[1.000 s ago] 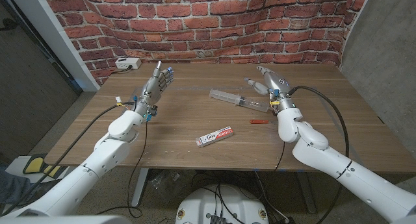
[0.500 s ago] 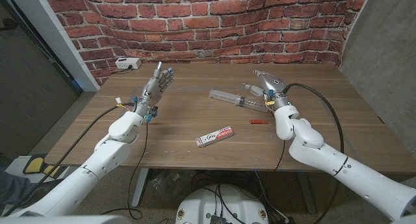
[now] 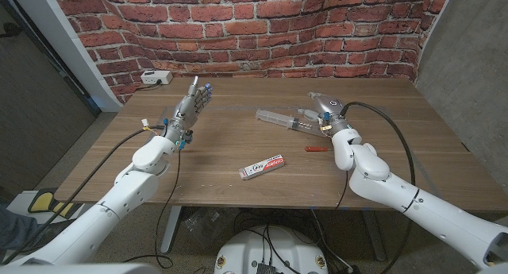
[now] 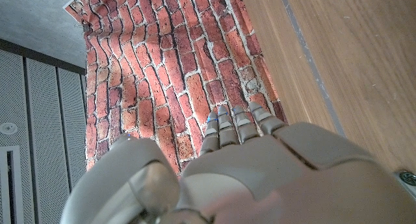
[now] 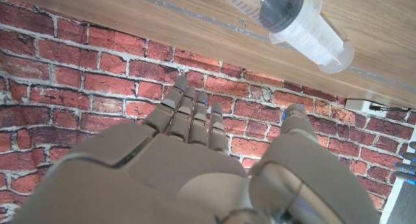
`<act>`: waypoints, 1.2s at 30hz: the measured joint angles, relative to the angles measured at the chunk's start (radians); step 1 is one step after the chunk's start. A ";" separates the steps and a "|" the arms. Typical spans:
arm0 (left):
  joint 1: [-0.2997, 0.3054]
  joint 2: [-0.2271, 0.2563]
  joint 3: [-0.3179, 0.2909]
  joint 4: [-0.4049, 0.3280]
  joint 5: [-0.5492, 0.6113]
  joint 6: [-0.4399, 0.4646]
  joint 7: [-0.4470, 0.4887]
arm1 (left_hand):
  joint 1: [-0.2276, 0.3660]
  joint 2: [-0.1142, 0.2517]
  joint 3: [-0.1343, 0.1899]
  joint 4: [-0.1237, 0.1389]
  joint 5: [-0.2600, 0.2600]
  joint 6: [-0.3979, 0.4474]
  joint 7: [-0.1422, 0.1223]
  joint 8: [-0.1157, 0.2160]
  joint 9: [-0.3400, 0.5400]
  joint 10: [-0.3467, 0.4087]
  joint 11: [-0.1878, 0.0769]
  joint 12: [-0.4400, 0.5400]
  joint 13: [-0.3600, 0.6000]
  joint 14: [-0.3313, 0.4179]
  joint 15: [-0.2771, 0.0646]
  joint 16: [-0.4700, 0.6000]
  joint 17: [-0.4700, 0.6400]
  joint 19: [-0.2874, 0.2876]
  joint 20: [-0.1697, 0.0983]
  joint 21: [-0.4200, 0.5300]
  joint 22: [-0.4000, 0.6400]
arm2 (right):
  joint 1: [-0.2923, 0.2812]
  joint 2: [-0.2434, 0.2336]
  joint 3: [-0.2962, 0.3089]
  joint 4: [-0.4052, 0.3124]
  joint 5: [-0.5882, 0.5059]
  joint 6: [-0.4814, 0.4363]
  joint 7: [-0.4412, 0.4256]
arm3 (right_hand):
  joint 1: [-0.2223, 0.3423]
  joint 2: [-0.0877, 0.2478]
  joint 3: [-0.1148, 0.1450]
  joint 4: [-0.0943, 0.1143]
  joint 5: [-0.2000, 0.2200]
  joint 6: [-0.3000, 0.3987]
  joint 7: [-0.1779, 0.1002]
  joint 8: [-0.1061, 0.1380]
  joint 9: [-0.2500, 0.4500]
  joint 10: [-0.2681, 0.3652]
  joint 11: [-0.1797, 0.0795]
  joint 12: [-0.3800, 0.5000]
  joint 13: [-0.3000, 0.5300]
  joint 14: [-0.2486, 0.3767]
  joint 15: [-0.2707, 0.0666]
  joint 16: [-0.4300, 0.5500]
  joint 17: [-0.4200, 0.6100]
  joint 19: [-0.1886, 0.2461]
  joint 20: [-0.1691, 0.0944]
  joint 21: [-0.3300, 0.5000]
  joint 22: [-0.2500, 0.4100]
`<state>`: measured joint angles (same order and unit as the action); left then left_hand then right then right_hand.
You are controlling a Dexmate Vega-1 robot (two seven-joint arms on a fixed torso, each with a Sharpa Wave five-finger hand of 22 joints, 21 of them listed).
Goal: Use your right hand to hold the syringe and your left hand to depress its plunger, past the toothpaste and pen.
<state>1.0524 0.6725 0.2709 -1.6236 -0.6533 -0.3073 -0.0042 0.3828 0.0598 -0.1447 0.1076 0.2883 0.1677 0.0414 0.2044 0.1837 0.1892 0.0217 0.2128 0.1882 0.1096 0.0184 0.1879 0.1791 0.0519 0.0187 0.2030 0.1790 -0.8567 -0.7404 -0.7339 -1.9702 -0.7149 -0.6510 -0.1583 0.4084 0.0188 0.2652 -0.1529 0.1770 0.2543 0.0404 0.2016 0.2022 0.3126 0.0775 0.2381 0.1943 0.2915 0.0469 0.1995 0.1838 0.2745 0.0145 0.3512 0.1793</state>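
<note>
- Nearest to us on the wooden table lies the toothpaste, a small white box with red print, flat on the boards and slanted, well apart from both hands.
- A little farther and toward our right side we see the pen, short and red, lying flat just beside our right forearm; we cannot tell whether the two touch.
- Our right hand hovers past the pen, at the near end of the syringe. It holds nothing: the fingers lie straight and close together, with the thumb set off to one side, as the right wrist view shows. From the head view we cannot tell whether the hand touches the syringe.
- The syringe lies flat on the table, past the toothpaste and pen, running from the table's middle toward our right hand. It is clear plastic; in the right wrist view its barrel shows a dark stopper inside, close to the hand's fingertips but apart from them.
- Our left hand stands over the left part of the table, fingers extended and pointing toward the far wall, gripping nothing. In the left wrist view the fingers sit side by side with the thumb held apart. It is well apart from the syringe.
- Farthest off, a white power strip rests at the table's far left edge, against the red brick wall.
</note>
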 measured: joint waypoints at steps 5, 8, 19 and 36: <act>0.000 0.009 0.000 -0.006 0.002 0.012 0.000 | 0.000 0.000 -0.003 -0.003 -0.004 -0.023 0.002 -0.009 0.000 -0.014 0.007 -0.007 0.000 -0.016 0.005 -0.008 0.000 -0.022 -0.003 -0.007 0.000 | 0.023 0.013 -0.018 0.030 0.003 -0.009 0.024 | 0.005 -0.005 0.000 0.000 0.000 0.001 0.001 0.002 0.000 0.003 -0.003 0.000 0.000 -0.005 0.005 -0.004 0.000 0.000 0.000 -0.004 0.000; -0.001 0.010 0.001 -0.006 0.003 0.019 0.001 | 0.000 0.000 -0.003 -0.003 -0.004 -0.023 0.002 -0.009 0.000 -0.014 0.007 -0.007 0.000 -0.016 0.005 -0.008 0.000 -0.022 -0.003 -0.007 0.000 | 0.032 0.017 -0.027 0.038 0.005 -0.012 0.040 | 0.005 -0.005 0.000 0.000 0.000 -0.002 0.004 0.002 0.000 0.003 -0.003 0.000 0.004 -0.016 0.009 -0.008 0.000 0.000 0.000 -0.008 0.000; -0.015 0.007 0.007 0.008 -0.001 0.031 -0.003 | 0.000 0.000 -0.003 -0.003 -0.004 -0.023 0.002 -0.009 0.000 -0.014 0.007 -0.007 0.000 -0.015 0.005 -0.008 0.000 -0.022 -0.003 -0.007 0.000 | 0.072 0.020 -0.065 0.067 0.017 -0.019 0.101 | 0.009 -0.009 0.000 0.000 0.000 -0.010 0.012 0.002 0.000 -0.008 0.001 0.000 0.004 -0.032 0.014 -0.011 0.000 -0.009 0.002 -0.015 0.000; -0.029 0.011 0.012 0.021 -0.008 0.047 -0.016 | 0.000 0.000 -0.010 -0.001 -0.007 -0.023 0.002 -0.009 0.000 -0.014 0.007 -0.007 0.000 -0.015 0.005 -0.008 0.000 -0.027 0.003 -0.007 0.000 | 0.108 0.033 -0.113 0.112 0.009 -0.044 0.145 | 0.050 -0.016 0.018 -0.018 0.000 -0.030 0.006 -0.002 0.000 -0.028 -0.001 -0.007 0.004 -0.047 0.010 -0.011 0.000 -0.015 0.007 -0.023 0.000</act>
<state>1.0234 0.6839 0.2832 -1.6028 -0.6613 -0.2602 -0.0202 0.3828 0.0598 -0.1543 0.1063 0.2809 0.1444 0.0434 0.1953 0.1836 0.1750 0.0285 0.2060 0.1882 0.0942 0.0233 0.1804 0.1790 0.0244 0.0216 0.1960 0.1790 -0.7487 -0.7076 -0.8466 -1.8581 -0.7055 -0.6953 -0.0129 0.4582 0.0031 0.2831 -0.1710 0.1769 0.2246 0.0464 0.1993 0.2021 0.2849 0.0766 0.2312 0.1981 0.2449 0.0574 0.1881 0.1836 0.2598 0.0216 0.3281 0.1792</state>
